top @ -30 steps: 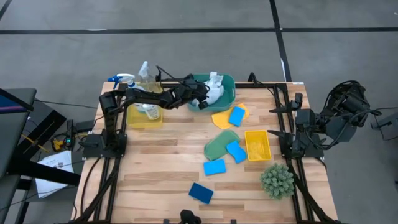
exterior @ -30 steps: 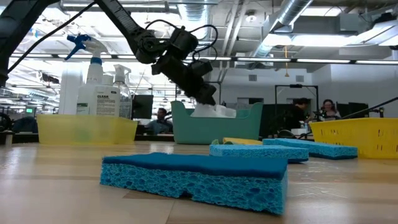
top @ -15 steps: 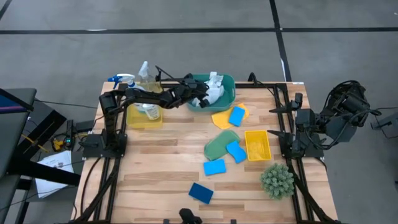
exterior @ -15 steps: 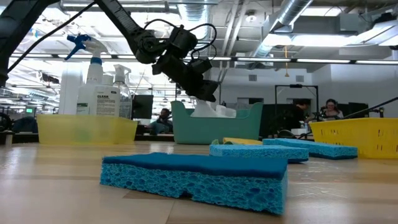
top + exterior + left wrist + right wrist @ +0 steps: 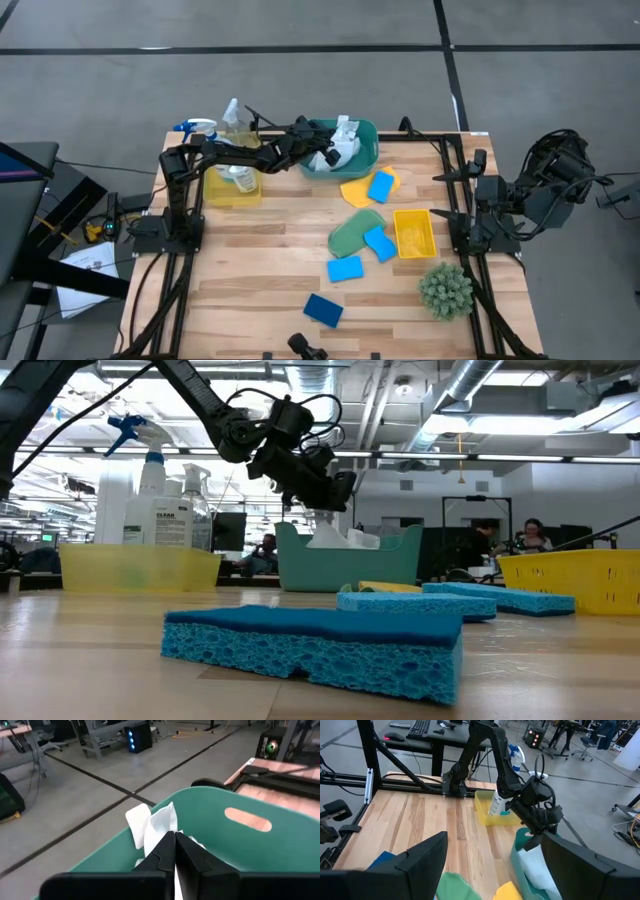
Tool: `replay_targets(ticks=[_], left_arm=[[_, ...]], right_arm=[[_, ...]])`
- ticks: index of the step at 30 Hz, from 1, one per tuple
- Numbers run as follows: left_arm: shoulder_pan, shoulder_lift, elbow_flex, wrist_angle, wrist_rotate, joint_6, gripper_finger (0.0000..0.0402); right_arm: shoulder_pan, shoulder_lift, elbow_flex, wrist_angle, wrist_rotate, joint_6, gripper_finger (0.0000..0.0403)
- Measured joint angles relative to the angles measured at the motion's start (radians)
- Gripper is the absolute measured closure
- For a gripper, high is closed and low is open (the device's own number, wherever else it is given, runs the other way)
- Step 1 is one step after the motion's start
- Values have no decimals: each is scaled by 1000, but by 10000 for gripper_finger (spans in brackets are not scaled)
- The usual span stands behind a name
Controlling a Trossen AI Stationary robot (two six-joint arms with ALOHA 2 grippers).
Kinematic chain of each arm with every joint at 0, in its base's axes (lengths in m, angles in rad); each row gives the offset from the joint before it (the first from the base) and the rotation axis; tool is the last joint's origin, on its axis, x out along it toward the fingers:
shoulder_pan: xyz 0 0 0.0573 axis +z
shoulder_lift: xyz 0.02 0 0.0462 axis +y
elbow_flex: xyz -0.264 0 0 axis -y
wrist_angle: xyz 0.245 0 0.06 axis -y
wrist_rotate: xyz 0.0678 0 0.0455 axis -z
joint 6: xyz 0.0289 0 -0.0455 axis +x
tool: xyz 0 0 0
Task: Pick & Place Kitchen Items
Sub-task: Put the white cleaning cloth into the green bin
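A white cloth [image 5: 343, 135] lies bunched in the teal basin [image 5: 365, 158] at the table's far edge, its peak [image 5: 333, 537] showing above the rim. My left gripper [image 5: 343, 484] hovers shut just above that cloth, with nothing between its fingers [image 5: 187, 854]. My right gripper [image 5: 492, 855] waits open at the table's right edge. A yellow cloth [image 5: 356, 191], a green cloth [image 5: 352, 233], light-blue sponges [image 5: 381, 186] [image 5: 345, 268] and a dark-blue sponge [image 5: 323, 309] lie flat on the table. The spray bottle [image 5: 205, 128] and a labelled bottle [image 5: 241, 178] stand in the left yellow tray.
A yellow tray [image 5: 414, 233] sits right of centre, another [image 5: 232, 193] at the far left holds the bottles. A spiky green plant [image 5: 445, 290] stands near the right front corner. Bare wood lies at the left front [image 5: 250, 290]. People sit in the room beyond the table.
My left gripper has risen from just over the white cloth to clear above the basin, tipping toward level, and its fingers have shut on nothing. The cloth stays in the basin.
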Motion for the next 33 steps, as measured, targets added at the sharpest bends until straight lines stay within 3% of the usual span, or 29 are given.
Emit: replay_targets(ticks=[6,14,24,33], left_arm=[[-12,58,100,-61,35,6,401],[-17,156,303,-315,-9,7,401],[-8,191,309,-355,-12,-49,401],[16,153,320,-525,66,-183,401]], right_arm=[[0,0,0,65,0,-69,91],[1,0,0,99,-1,-89,91],[1,0,0,101,-9,-105,91],[1,0,0,109,-28,-109,91]])
